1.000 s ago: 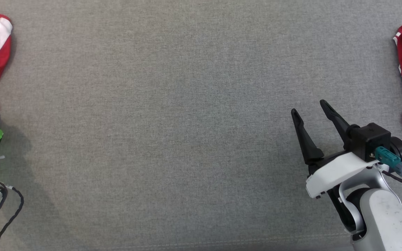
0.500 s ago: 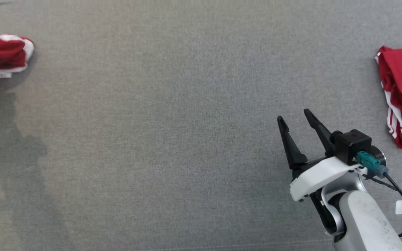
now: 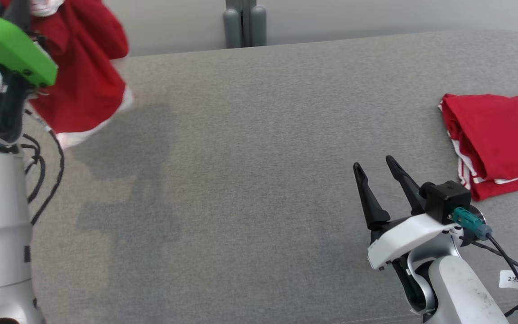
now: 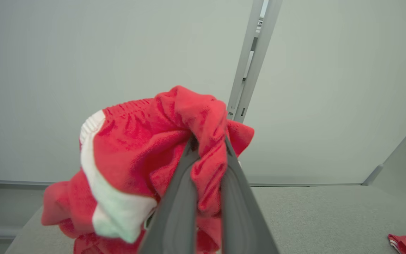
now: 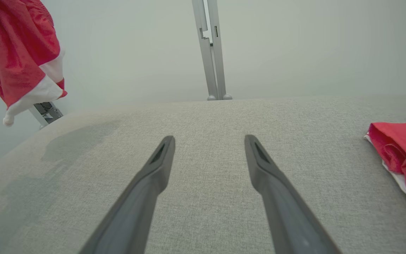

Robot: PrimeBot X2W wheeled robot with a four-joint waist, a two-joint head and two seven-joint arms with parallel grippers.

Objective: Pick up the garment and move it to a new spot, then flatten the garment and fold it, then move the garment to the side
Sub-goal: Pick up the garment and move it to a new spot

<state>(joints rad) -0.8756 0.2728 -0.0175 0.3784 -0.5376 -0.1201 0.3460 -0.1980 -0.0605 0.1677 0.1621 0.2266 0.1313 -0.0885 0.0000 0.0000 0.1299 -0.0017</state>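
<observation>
- Pinching the red garment (image 4: 129,148), the left gripper (image 4: 208,145) is holding it up over the left end of the grey surface (image 3: 259,135).
- Cloth is hiding its fingertips (image 4: 186,165).
- The right gripper (image 3: 372,163) is hovering spread, empty.

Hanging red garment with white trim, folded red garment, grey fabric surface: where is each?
Hanging red garment with white trim (image 4: 125,151): left wrist view, red cloth.
Folded red garment (image 3: 493,135): head view, top layer.
Grey fabric surface (image 3: 250,180): head view, bare middle.
</observation>
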